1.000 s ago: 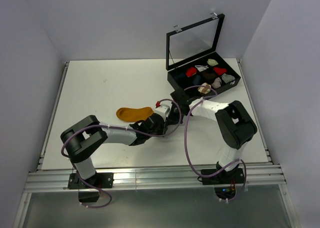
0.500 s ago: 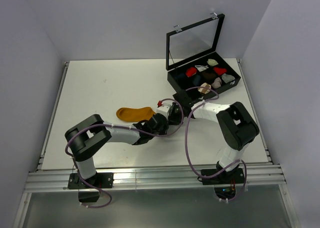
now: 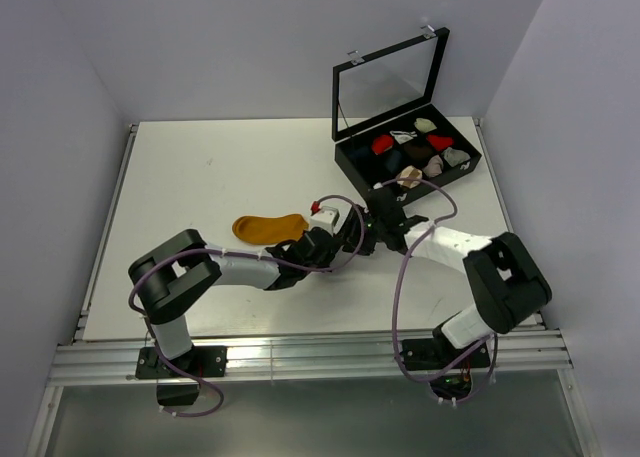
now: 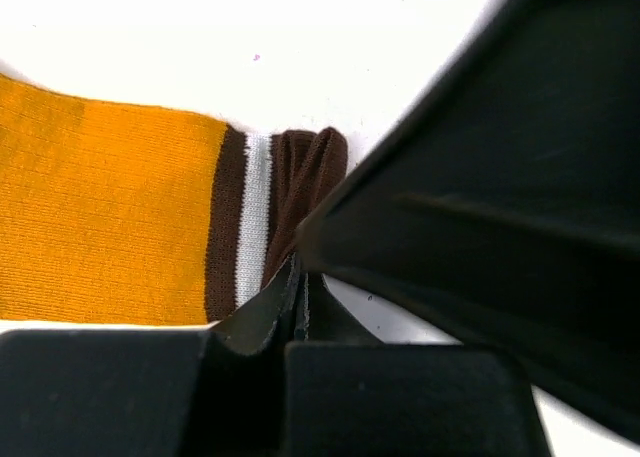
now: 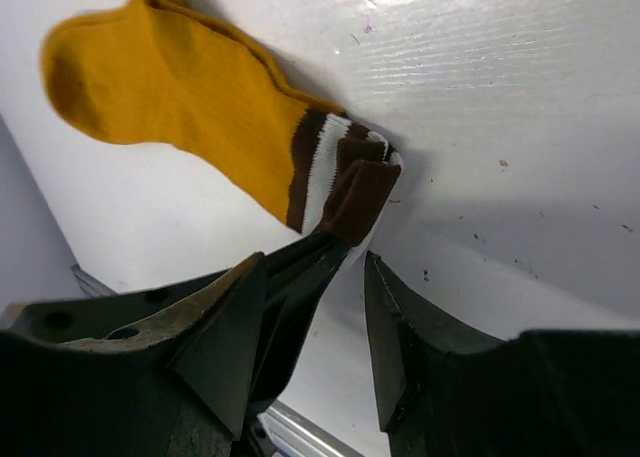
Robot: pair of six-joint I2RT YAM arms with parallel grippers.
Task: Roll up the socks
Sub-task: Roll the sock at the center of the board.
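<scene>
The mustard sock (image 3: 268,227) lies flat in the middle of the surface (image 3: 200,167), only its dark white-striped cuff (image 4: 300,172) bunched into a first fold, so the rolling looks barely begun and nearly its whole length is left; a second sock I cannot make out. The left hand (image 3: 314,243) is clamped shut on that cuff, while the right hand (image 3: 372,235) stands just beside it with jaws apart, gripping nothing. No brand, label or writing is legible anywhere, the open case (image 3: 345,162) of bundles at the back right included

mustard sock (image 3: 268,227) flat on white table (image 3: 200,167), left gripper (image 3: 328,245) and right gripper (image 3: 366,235) close together at its cuff end; open black case (image 3: 350,162) back right.
</scene>
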